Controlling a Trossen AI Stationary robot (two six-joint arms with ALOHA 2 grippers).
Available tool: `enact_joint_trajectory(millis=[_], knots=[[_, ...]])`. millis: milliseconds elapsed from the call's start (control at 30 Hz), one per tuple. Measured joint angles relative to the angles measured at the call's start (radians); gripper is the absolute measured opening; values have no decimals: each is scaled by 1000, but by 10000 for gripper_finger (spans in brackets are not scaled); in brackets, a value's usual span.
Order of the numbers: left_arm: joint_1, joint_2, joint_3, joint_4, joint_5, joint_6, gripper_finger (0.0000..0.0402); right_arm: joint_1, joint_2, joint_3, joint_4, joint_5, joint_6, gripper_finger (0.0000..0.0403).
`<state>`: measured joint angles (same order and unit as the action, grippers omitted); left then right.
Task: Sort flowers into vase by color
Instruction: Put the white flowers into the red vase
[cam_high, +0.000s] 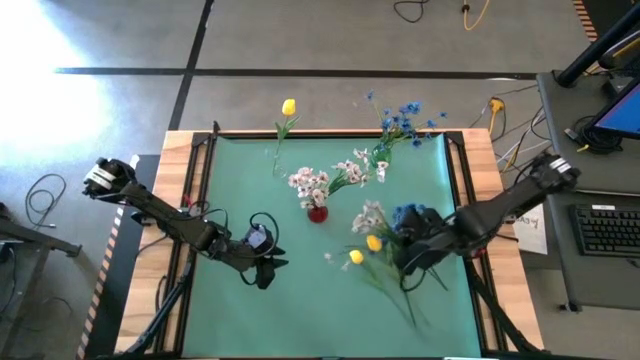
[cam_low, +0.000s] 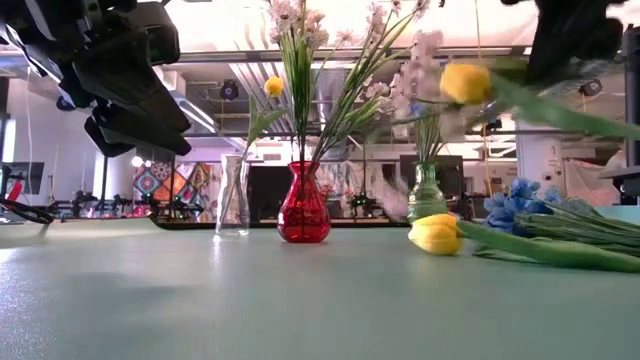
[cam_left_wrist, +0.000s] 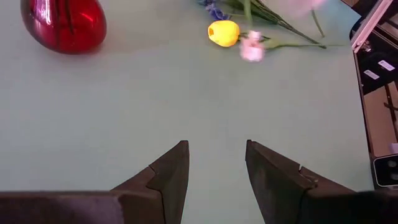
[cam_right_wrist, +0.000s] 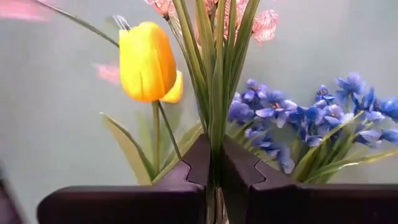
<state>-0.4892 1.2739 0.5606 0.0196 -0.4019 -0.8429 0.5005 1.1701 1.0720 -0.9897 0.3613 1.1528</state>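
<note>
Right gripper (cam_right_wrist: 214, 163) pinches a bundle of green flower stems (cam_right_wrist: 147, 61) lower right of centre, near the green mat's (cam_high: 300, 300) edge — left gripper (cam_left_wrist: 216, 163), spread, hovers over bare mat lower left.

Both my arms are dark, nearly black, built of slim tubular links with chunkier joint housings. My left arm (cam_high: 150, 205) has a pale grey block with dark markings at its base end, and thin black cable loops hang around its wrist. My right arm (cam_high: 500, 210) carries the same pale block at its base end. My left gripper (cam_left_wrist: 214, 180) has two dark brown-black fingers (cam_left_wrist: 168, 177), wedge-shaped with angled tips and a faint seam. My right gripper (cam_right_wrist: 214, 171) has matching faceted fingers on a flat dark bar.
</note>
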Motion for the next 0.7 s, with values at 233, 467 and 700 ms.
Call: enact_joint_trajectory(millis=[233,467,700], knots=[[0,0,0,5,0,-2,147,25,-78,37,-6,-6,-71,18],[0,0,0,5,0,-2,147,26,-44,75,-159,51,-130,18],[0,0,0,4,0,0,147,25,-2,143,-213,122,-286,18]])
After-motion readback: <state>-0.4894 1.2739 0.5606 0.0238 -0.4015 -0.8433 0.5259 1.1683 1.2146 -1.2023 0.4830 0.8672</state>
